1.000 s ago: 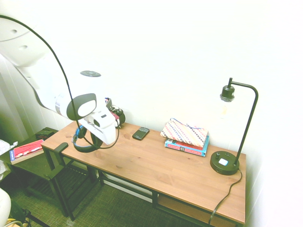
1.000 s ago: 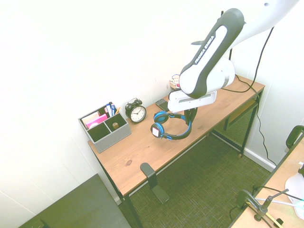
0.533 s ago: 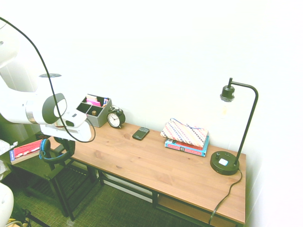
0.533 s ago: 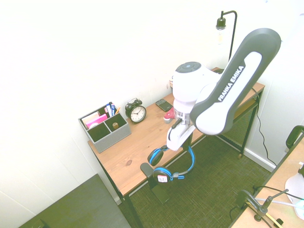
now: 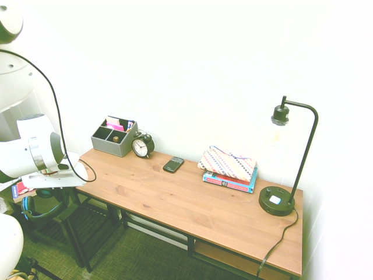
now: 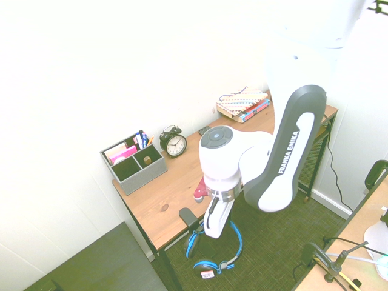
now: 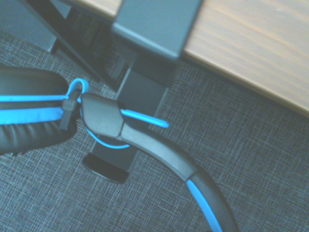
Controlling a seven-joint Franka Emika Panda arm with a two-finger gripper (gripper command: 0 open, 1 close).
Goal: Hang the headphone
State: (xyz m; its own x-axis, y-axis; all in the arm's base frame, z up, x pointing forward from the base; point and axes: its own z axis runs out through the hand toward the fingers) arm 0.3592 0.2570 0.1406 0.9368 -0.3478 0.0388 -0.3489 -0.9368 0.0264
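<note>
The headphone (image 6: 235,239) has a black and blue headband and hangs off the desk's long front edge, below the desktop and above the floor. My gripper (image 6: 213,233) is shut on its headband. One ear cup (image 6: 208,268) dangles lowest. A black hook (image 6: 189,217) is clamped to the desk edge right beside the gripper. In the wrist view the headband (image 7: 159,147) crosses in front of the hook's clamp (image 7: 154,21) and post; I cannot tell whether they touch. In the first exterior view the headphone (image 5: 42,213) hangs under my gripper (image 5: 49,185) at the desk's left end.
On the wooden desk (image 5: 192,204) stand a grey organizer (image 5: 113,135), an alarm clock (image 5: 141,146), a small black phone (image 5: 173,164), a stack of books (image 5: 228,169) and a black lamp (image 5: 278,198). A low dark table with a red book (image 5: 17,189) sits beside the desk's end.
The arm has carried the headphone from above the desktop, out past the desk's long front edge and down below the edge beside the hook. The gripper has stayed shut on it.
</note>
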